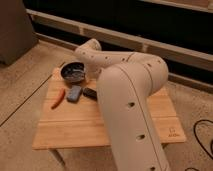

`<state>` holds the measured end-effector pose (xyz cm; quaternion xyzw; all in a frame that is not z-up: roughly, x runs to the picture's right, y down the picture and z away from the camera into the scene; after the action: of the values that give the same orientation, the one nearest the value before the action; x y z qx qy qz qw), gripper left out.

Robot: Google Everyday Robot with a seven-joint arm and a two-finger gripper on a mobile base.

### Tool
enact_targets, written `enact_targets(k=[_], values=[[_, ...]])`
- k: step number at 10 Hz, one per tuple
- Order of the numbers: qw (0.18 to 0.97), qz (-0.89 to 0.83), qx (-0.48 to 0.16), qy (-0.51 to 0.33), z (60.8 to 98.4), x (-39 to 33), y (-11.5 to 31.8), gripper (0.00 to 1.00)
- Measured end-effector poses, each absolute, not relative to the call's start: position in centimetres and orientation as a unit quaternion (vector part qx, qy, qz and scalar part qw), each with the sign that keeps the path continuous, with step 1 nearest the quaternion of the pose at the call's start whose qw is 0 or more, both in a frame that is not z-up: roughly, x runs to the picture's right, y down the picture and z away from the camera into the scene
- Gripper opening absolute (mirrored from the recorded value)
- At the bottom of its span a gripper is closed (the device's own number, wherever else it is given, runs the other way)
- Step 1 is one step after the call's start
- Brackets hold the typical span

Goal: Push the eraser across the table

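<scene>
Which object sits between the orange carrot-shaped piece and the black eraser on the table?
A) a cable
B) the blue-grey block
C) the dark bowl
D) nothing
B: the blue-grey block lies between the carrot piece and the eraser. The bowl sits behind them, with the gripper hanging beside it, over the eraser's far side.

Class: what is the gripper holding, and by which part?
Cannot be told: the gripper is hidden behind the white arm. The flat black eraser lies on the bamboo table.
</scene>
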<state>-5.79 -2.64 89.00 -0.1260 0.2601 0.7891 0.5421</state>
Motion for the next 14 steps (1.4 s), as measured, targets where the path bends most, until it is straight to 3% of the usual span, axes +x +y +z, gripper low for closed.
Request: enact_targets(k=[9,14], values=[[0.554,0.771,-0.133,0.284,91.2,-5.9,-0.2,0.65],[0.578,0.762,-0.163,0.243,88.9,-8.9,-0.5,0.65]])
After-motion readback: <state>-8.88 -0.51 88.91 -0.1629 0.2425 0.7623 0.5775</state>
